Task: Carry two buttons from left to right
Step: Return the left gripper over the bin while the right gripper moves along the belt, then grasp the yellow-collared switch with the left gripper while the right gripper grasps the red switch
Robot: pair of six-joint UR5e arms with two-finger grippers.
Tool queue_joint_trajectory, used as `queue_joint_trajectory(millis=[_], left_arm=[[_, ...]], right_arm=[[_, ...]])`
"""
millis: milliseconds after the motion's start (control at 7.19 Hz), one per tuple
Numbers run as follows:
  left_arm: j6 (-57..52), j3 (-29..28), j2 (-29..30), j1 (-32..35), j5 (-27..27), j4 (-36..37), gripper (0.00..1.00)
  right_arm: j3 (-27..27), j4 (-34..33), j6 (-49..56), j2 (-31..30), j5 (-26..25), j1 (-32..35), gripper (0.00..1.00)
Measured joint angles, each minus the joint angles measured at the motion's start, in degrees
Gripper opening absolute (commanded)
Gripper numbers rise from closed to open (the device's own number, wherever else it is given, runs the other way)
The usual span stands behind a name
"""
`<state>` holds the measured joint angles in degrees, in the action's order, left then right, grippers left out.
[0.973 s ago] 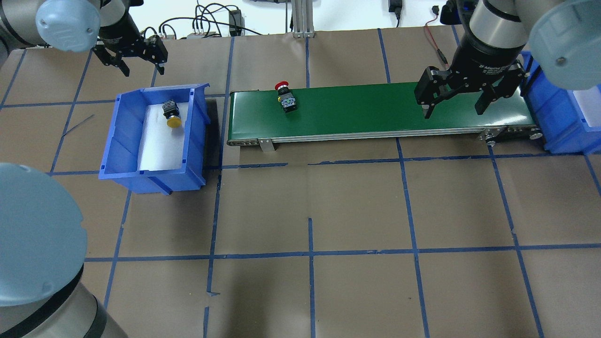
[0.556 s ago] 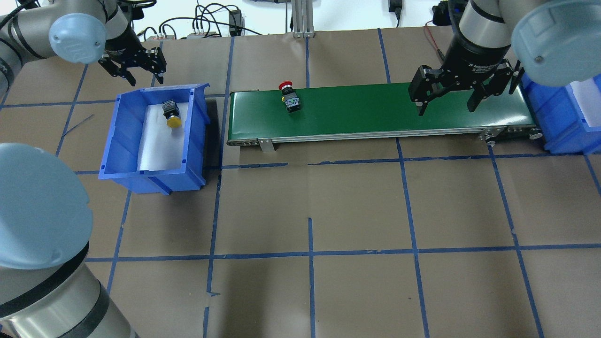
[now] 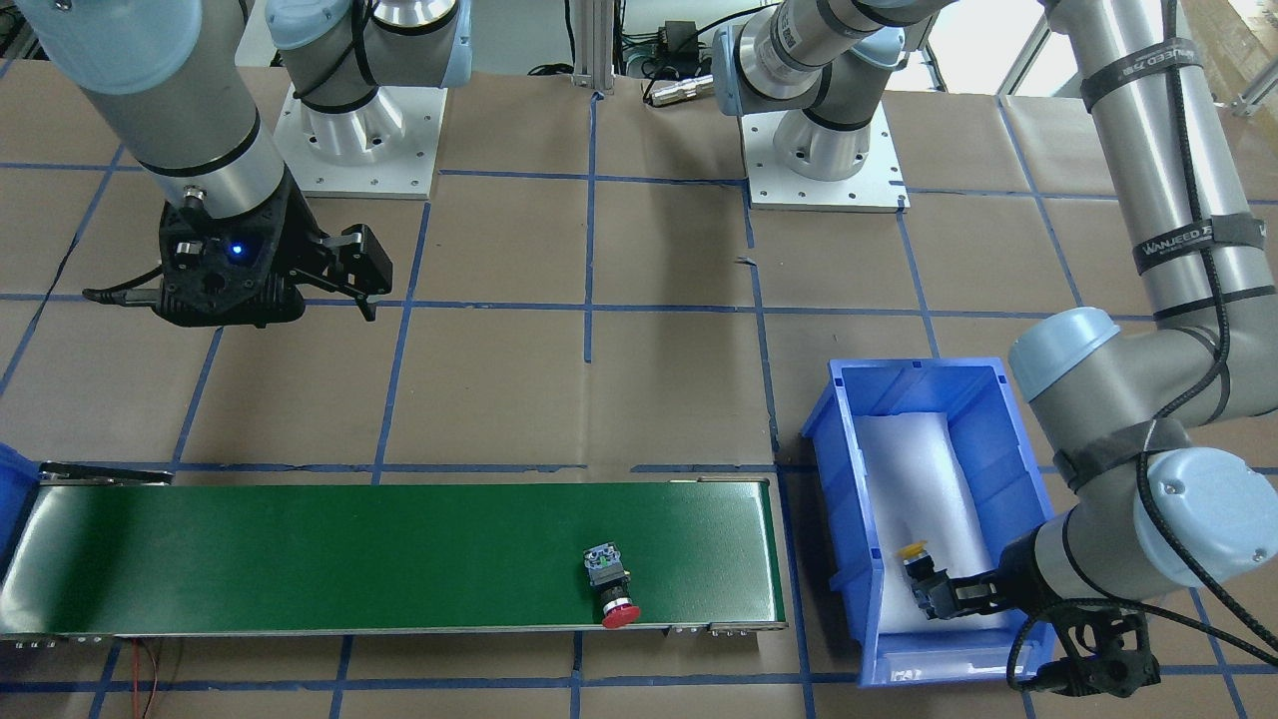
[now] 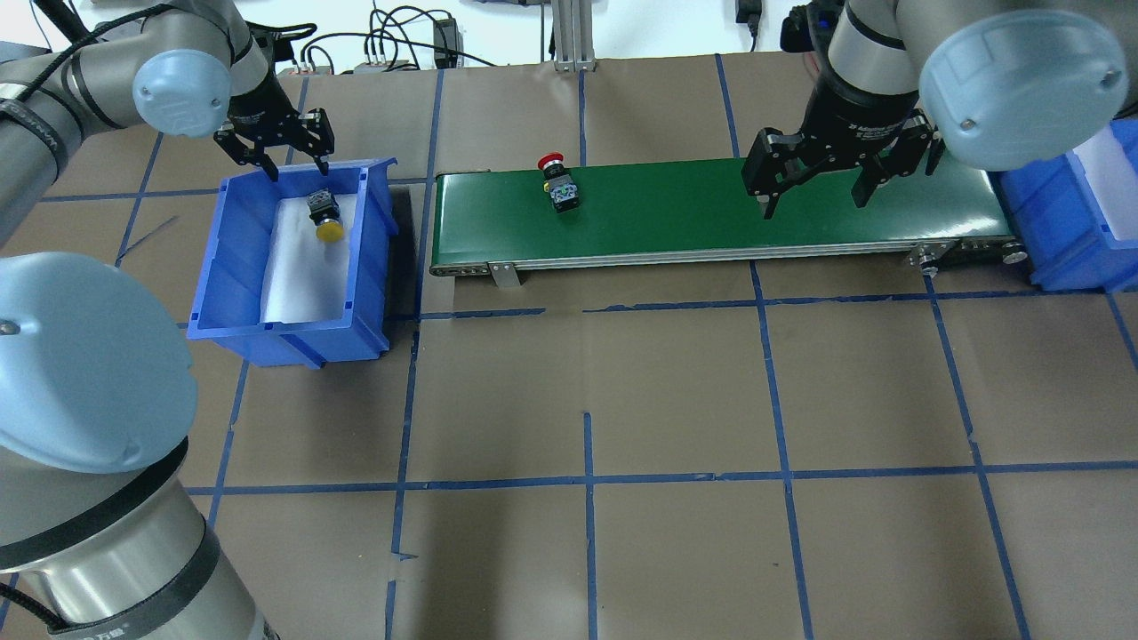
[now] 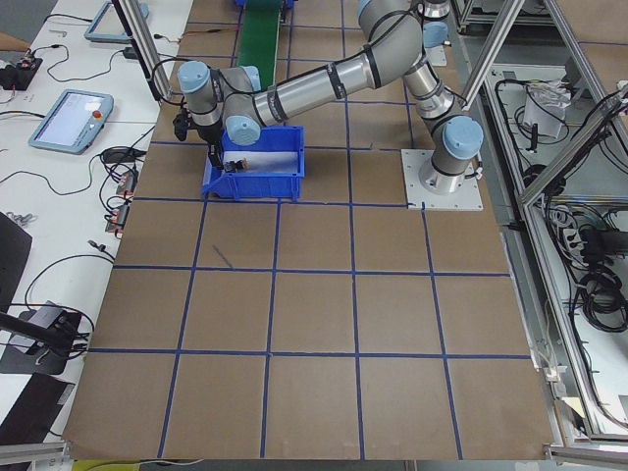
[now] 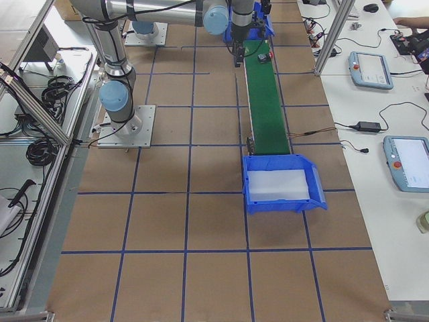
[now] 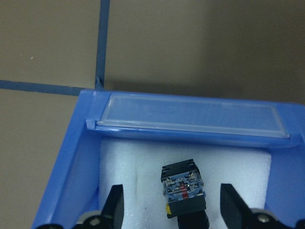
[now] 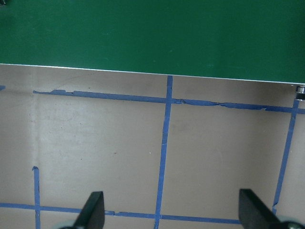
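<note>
Because the yellow button (image 4: pixel 324 216) lay in the bin (image 4: pixel 231 258), the left gripper (image 4: pixel 296 171) hung spread above it, while the right gripper (image 4: pixel 813 206), likewise spread, hovered over the table beside the belt (image 4: pixel 693 213), seemingly for the red button (image 4: pixel 558 182).

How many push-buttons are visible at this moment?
2. The yellow-capped button lies in the left blue bin; the red-capped button lies on the green conveyor belt, near its left end. None seems hidden.

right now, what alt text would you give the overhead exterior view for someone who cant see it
The open left gripper hangs above the far end of a blue bin holding the yellow button; the red button lies on the green conveyor beside it. The open right gripper overlaps the conveyor's right part in this view, near a second blue bin.
</note>
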<state>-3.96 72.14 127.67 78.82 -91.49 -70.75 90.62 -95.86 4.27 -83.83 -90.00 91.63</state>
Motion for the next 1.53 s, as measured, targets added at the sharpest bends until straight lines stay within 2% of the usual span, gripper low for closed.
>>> queue_joint_trajectory(millis=[556,834,973,1112,1251,1529], left_arm=[[0.04,1.35,1.56,-0.04,0.84,0.06,0.75],[0.14,2.22,1.73,-0.07,0.83,0.17,0.75],[0.19,2.86,1.79,-0.12,0.81,0.22,0.7],[0.29,3.81,1.82,-0.19,0.79,0.41,0.39],[0.77,4.62,1.76,-0.22,0.8,0.72,0.24],[1.77,4.77,1.12,-0.24,0.81,0.91,0.22]], right_arm=[[-0.08,-7.96,-2.04,5.29,1.36,3.68,1.0],[-0.15,-14.01,-3.77,8.96,1.72,6.06,1.0],[-0.25,-17.97,-4.23,11.6,1.8,7.61,1.0],[-0.86,-21.82,-4.68,14.62,1.85,9.28,1.0],[-2.76,-24.18,-4.87,17.65,2.06,10.77,1.0],[-8.4,-25.53,-4.94,23.43,2.54,12.5,1.0]])
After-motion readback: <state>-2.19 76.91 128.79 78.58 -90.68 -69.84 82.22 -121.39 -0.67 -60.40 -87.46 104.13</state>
